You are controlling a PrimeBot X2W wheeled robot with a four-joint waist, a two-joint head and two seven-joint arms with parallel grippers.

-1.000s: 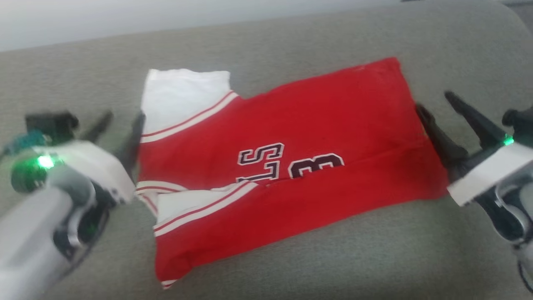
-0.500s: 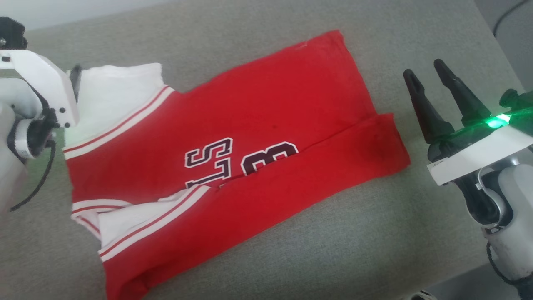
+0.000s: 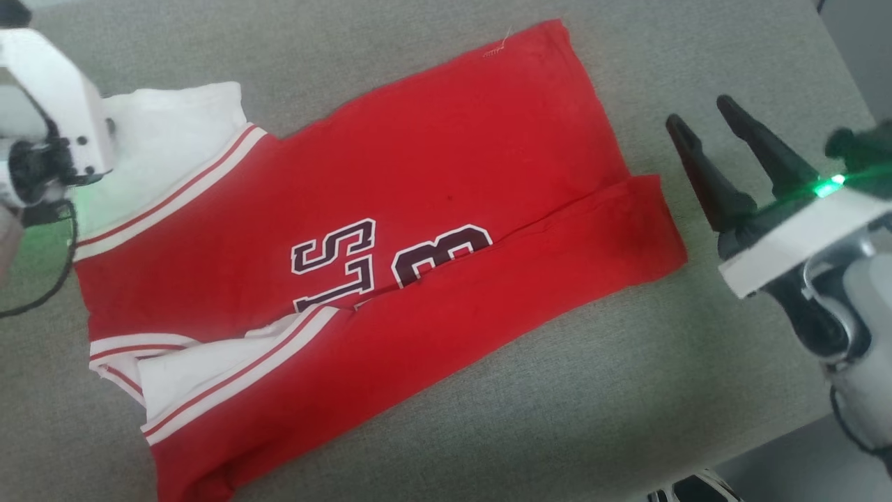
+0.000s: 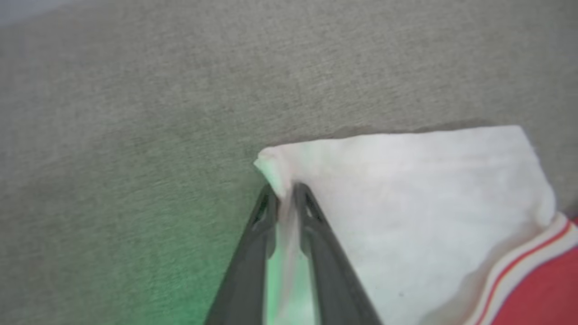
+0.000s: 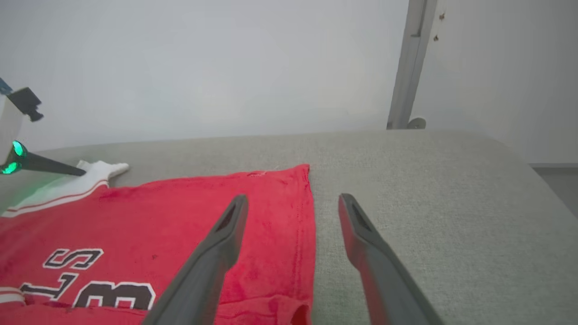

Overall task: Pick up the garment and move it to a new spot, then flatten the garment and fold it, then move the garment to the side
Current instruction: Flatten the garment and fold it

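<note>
garment (image 3: pixel 432 230) lay lengthwise between the arms; left end effector (image 4: pixel 284 194) pinched its white sleeve corner (image 4: pixel 271 163), right end effector (image 3: pixel 698 113) stood wide, just off the hem.

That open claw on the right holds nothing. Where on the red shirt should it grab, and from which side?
Probably its far hem corner, approached from the shirt's right end over the bare grey surface. The red shirt lies flat, that edge is free and nearest the right claw, and it mirrors the sleeve corner the left claw pinches.
</note>
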